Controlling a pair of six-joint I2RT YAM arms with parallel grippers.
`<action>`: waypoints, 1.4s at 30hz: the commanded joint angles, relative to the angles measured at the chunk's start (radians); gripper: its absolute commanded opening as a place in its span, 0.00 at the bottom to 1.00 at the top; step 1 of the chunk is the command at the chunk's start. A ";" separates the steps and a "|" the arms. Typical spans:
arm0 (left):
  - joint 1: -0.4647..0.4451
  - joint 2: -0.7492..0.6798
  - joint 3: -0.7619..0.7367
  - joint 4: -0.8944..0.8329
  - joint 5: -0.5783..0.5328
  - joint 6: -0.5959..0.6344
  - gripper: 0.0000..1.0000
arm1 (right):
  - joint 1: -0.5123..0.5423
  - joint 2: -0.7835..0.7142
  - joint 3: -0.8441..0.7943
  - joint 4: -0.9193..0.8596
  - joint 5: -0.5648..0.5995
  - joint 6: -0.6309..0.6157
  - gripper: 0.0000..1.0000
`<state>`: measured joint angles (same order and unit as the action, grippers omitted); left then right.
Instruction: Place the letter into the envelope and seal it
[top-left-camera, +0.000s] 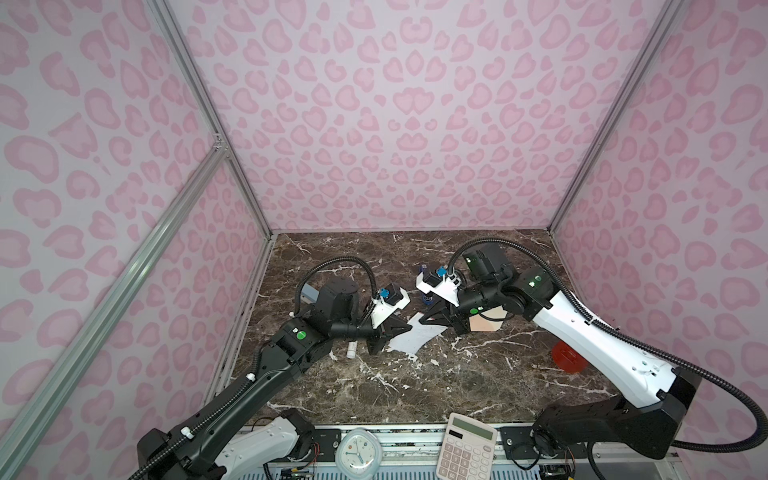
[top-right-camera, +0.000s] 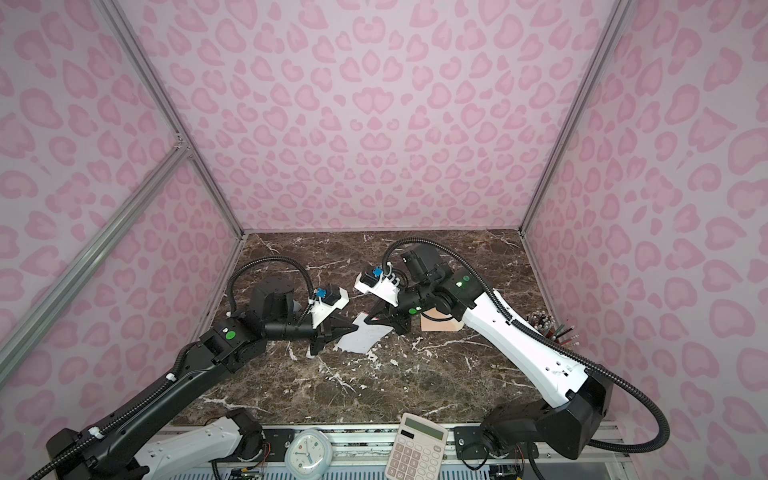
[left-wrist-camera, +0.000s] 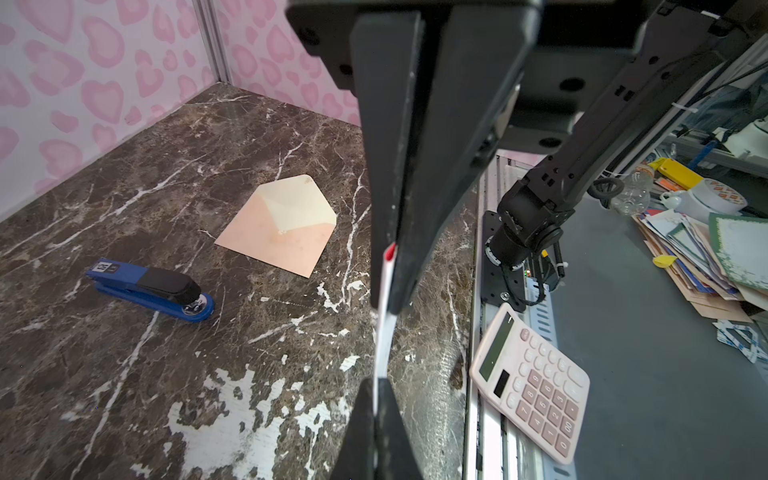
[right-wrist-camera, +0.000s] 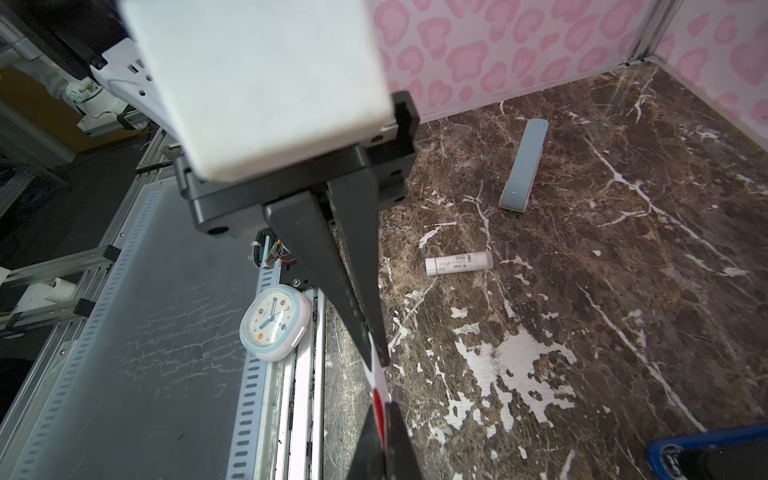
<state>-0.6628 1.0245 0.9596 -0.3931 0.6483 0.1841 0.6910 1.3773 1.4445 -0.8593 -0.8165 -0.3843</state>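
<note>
While your two grippers are facing each other tip to tip near the middle of the marble table (top-left-camera: 415, 395), both are pinching the same sheet. Your left gripper (top-left-camera: 406, 330) is pressing its jaws together on the letter (top-left-camera: 417, 338) from the left. Your right gripper (top-left-camera: 423, 321) is clamping it from the right. The two sets of tips are sitting close together along the sheet's far edge. In the wrist views the paper is showing edge-on, as a thin strip running from one pair of closed jaws into the other. From that held edge the letter is draping toward the near side of the table, slightly bowed. You cannot tell from these views whether its lowest corner is touching the marble.

In both top views the sheet is reading as pale, almost white, with an uneven outline. In the wrist views, bright red edging is peeking out at the right jaws, and white is showing beside the left ones.

The envelope (left-wrist-camera: 276, 232) is lying flat on the table, apart from the letter and off to its right. Its pointed flap is lying open, with the cream inside facing up over a peach body. In the top views it is sitting under your right arm, partly hidden. A blue stapler (left-wrist-camera: 149, 289) is resting on the marble apart from it. A white glue stick (right-wrist-camera: 459, 262) is lying beside your left arm.
</note>
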 joint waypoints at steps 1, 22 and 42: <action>0.002 0.000 -0.001 0.009 0.059 -0.007 0.04 | -0.004 -0.001 0.001 0.016 -0.015 0.006 0.00; 0.005 0.002 0.004 0.067 0.007 -0.008 0.04 | 0.001 0.010 -0.030 0.192 -0.058 0.082 0.37; 0.027 -0.009 -0.004 0.124 0.017 -0.046 0.04 | -0.004 0.016 -0.051 0.181 -0.052 0.069 0.28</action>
<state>-0.6365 1.0168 0.9558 -0.3176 0.6506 0.1398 0.6910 1.4002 1.3987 -0.6819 -0.8791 -0.3149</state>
